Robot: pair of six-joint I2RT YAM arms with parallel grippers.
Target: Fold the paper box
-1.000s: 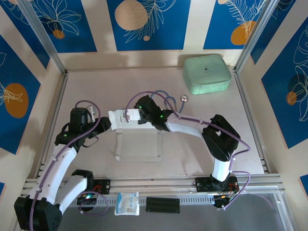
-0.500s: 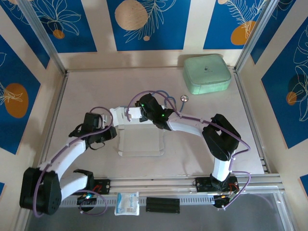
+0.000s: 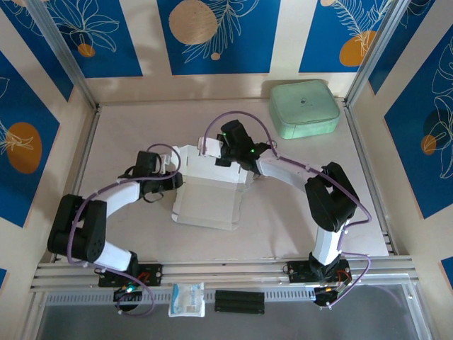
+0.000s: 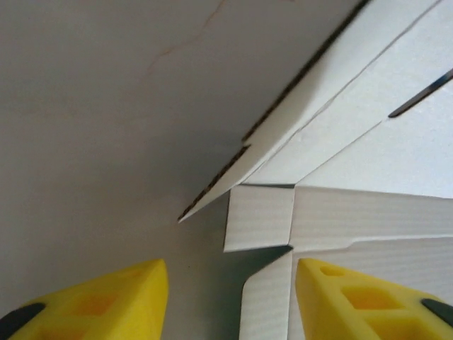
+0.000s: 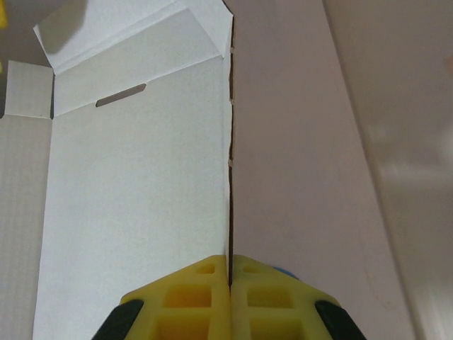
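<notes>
Your right hand [image 5: 230, 282] is pinched tight on one panel of the paper box [image 5: 134, 212], with the card seen edge-on between the yellow fingers. Your left hand [image 4: 230, 283] is part open with nothing in it, right at the small flaps on the box's left side. The box lies opened out, white side up, around the middle of the counter [image 3: 120, 134]. A mint-green case [image 3: 304, 108] sits in the counter's far right corner, well apart from the box.
</notes>
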